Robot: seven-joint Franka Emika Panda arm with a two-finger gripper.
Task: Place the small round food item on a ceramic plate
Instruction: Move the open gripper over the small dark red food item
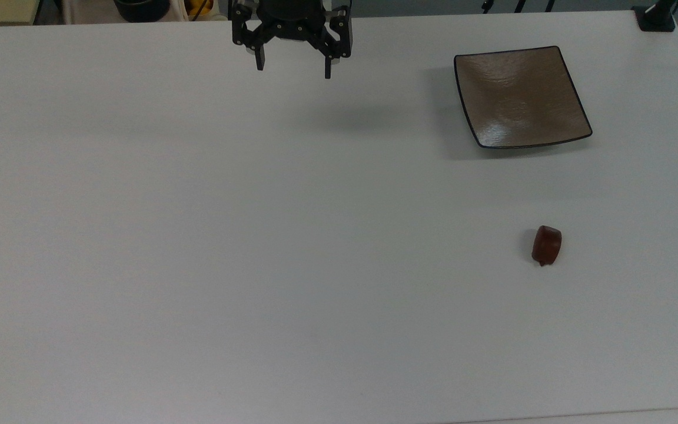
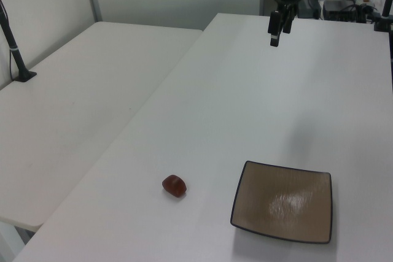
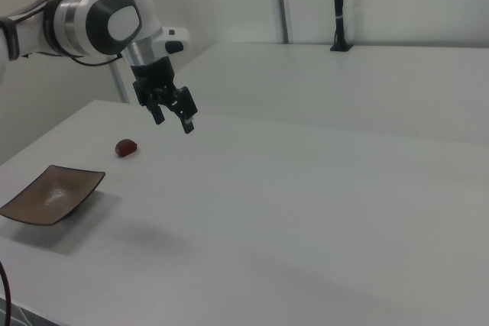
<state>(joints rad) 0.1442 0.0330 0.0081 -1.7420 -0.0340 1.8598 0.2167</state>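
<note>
I see my pincer (image 1: 293, 66) high above the white bench (image 1: 256, 235), near the 12 o'clock edge of the top view, and its 2 fingers stand well apart with nothing between them. I judge it hangs there because the reach has not begun: from this height it is clear of everything, and the wide opening is already right for a small lump.

The small round food item (image 1: 546, 245) lies on the bare bench at about 4 o'clock in the top view, well apart from the pincer. It is dark red-brown and glossy, and it rests on its side with the little tip toward 6 o'clock. The ceramic plate (image 1: 520, 97) sits at about 2 o'clock, flat on the bench, with nothing in its shallow centre. Seen from the food item, the plate is toward 12 o'clock, near but not touching.

In the left view the food item (image 2: 174, 185) is just to the 9 o'clock side of the plate (image 2: 282, 203), so I think the carry will be short. The rounded, shiny surface could slip from the fingers, so I would close on its broad sides. The upturned corners of the plate should keep it from rolling off.
</note>
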